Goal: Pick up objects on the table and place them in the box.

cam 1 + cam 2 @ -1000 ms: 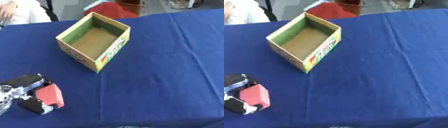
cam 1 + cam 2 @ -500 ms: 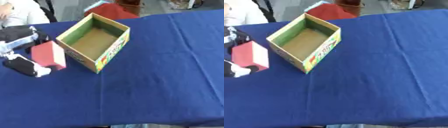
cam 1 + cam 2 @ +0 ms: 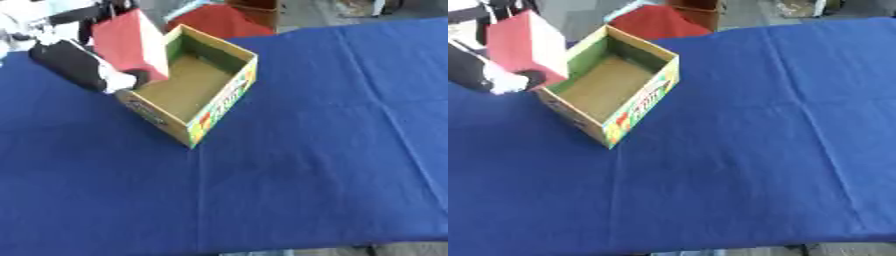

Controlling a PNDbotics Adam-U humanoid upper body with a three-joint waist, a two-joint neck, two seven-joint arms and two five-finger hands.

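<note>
Red block held at the box's left wall.
The left hand point(image 3: 83, 67) was clamped on the red block point(image 3: 131, 42), which was held tilted just left of the open box point(image 3: 229, 95); the cavity lay to its right.

The left robot hand point(image 3: 487, 75) holds a red block point(image 3: 527, 47) just beside the open box point(image 3: 610, 85).

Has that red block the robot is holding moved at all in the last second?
Yes. The red block, held in the left hand, has travelled from the table's near left corner up to the left rim of the cardboard box.
</note>
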